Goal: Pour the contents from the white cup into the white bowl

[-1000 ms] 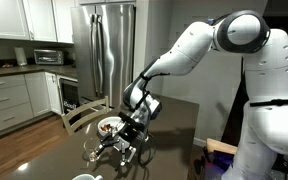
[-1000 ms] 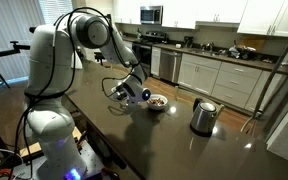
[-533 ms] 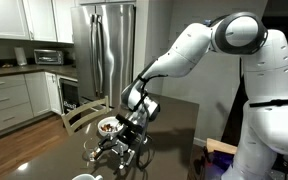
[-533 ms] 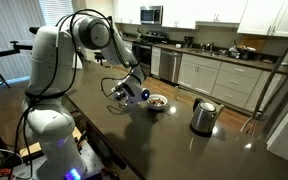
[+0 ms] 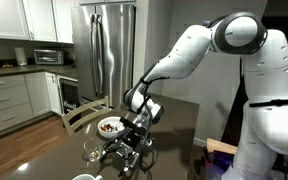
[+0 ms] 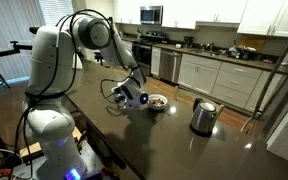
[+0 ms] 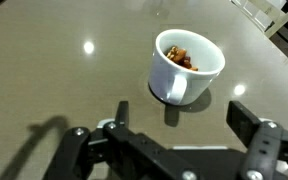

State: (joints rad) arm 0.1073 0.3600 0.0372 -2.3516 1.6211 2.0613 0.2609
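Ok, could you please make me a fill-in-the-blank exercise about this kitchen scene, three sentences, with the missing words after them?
1. The gripper has its jaws ___ and holds nothing.
2. The white bowl stands ___ on the dark table, with brown contents inside.
3. In an exterior view, a steel ___ stands on the same table, farther from the gripper than the bowl.

Missing words: open; upright; kettle

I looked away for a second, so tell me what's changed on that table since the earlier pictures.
The open tool edged slightly, apparently back toward the robot's base. Nothing was taken hold of or let go. The white vessel of brown bits, the glass and the kettle stayed put.
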